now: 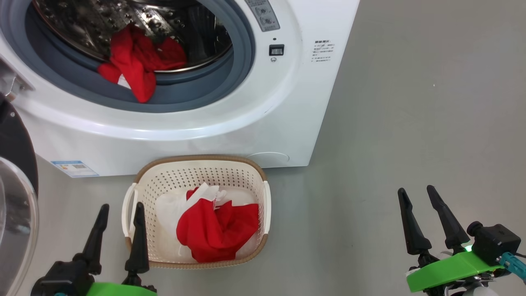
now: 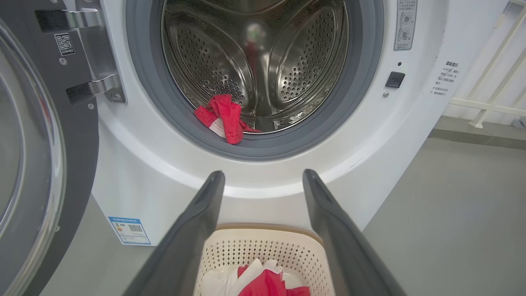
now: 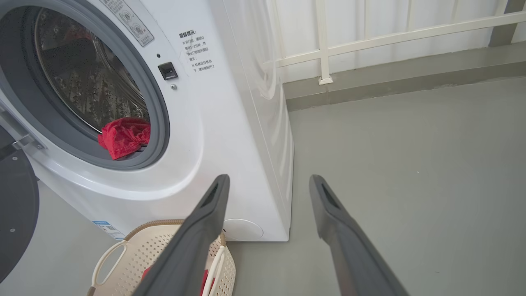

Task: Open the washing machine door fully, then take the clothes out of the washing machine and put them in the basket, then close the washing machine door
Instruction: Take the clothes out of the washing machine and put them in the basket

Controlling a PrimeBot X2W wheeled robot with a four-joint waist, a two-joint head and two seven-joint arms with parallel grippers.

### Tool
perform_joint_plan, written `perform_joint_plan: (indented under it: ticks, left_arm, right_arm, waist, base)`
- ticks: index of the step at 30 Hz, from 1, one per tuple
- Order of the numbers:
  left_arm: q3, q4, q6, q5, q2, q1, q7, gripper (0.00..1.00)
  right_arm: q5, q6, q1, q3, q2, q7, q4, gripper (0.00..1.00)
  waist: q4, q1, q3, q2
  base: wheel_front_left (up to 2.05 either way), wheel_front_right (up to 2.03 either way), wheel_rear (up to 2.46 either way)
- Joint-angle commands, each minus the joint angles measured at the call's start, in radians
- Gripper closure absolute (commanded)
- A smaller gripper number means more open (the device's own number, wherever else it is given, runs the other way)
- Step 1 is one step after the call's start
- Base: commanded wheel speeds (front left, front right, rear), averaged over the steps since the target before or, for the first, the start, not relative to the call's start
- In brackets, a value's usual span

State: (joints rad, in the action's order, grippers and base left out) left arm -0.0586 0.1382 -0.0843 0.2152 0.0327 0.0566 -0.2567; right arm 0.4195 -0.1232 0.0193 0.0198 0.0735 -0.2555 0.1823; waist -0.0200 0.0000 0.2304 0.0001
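Red clothes (image 1: 137, 61): one bundle slumped over the grey gasket (image 1: 242, 61) at the mouth of the washing machine (image 1: 205, 127), a tail hanging outward; it lies far forward, so it looks easy to reach.
Basket (image 1: 197, 161): on the floor (image 1: 411, 102) just before the machine's base, below the opening, likely so each garment has a short way to travel; a red-and-white heap lies inside.
Washing machine door (image 1: 16, 148): swung out at the left; cut off by the frame, so how wide it stands cannot be told.
Left gripper (image 1: 122, 205): fingers apart, empty, just beside the basket's left handle.
Right gripper (image 1: 415, 189): fingers apart, empty, over bare floor, well apart from the basket.
Drum (image 2: 296, 65): bare steel behind the bundle in the left wrist view; its near floor is hidden by the gasket lip.
Basket bottom: partly covered by the heap.
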Motion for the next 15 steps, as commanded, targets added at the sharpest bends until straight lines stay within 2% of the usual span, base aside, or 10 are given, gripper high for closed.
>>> perform_joint_plan:
  ticks: [1,15]
  left_arm:
    - [-0.028,-0.033,0.013,0.014,0.018,-0.006,-0.005,0.0]
    - [-0.025,-0.039,0.017,0.018,0.018,0.008,-0.005,0.0]
  right_arm:
    - [-0.011,-0.008,-0.01,0.026,0.011,-0.006,-0.023,0.0]
    - [-0.01,-0.008,0.003,0.027,0.011,-0.006,-0.024,0.0]
  waist:
    - [-0.002,0.0,-0.001,-0.0001]
    - [0.0,0.0,0.012,-0.0001]
  base:
    - [0.0,0.0,0.0]
    - [0.0,0.0,0.0]
